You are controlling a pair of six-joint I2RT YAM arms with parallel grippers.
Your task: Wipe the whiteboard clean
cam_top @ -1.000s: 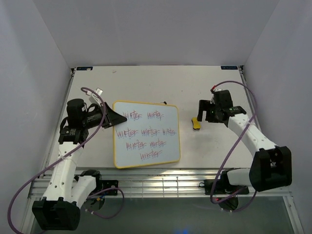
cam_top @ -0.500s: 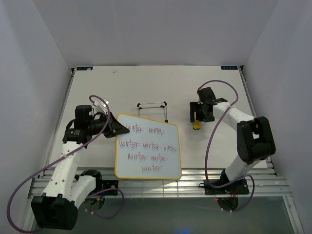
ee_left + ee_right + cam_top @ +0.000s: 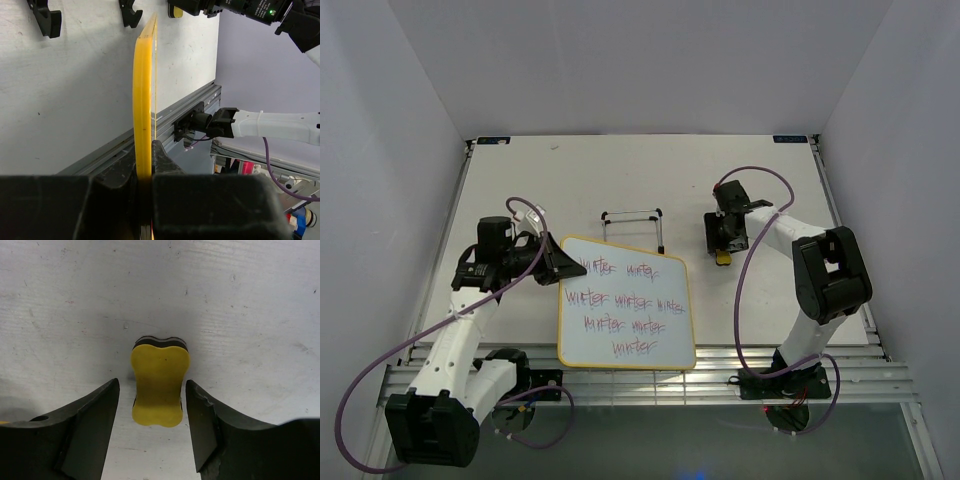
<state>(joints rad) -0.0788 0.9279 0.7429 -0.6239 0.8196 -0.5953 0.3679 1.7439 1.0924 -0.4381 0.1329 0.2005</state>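
The whiteboard [image 3: 625,305], white with a yellow frame and rows of purple-red scribbled words, lies in front of its black wire stand [image 3: 632,218]. My left gripper [image 3: 563,263] is shut on the upper part of its left edge. In the left wrist view the yellow frame [image 3: 144,100] runs away from the clamped jaws of the left gripper [image 3: 144,155]. My right gripper [image 3: 723,245] hangs over the small yellow eraser [image 3: 722,258]. In the right wrist view the right gripper [image 3: 152,385] is open. The eraser [image 3: 159,385] lies on the table between its fingers, with a gap on each side.
The wire stand is bare behind the board's far edge. A slotted metal rail [image 3: 650,378] runs along the table's near edge between the arm bases. White walls enclose the table on three sides.
My left gripper drew the whiteboard toward the near edge, uncovering the wire stand. My right arm swung in over the eraser and its jaws narrowed around it.
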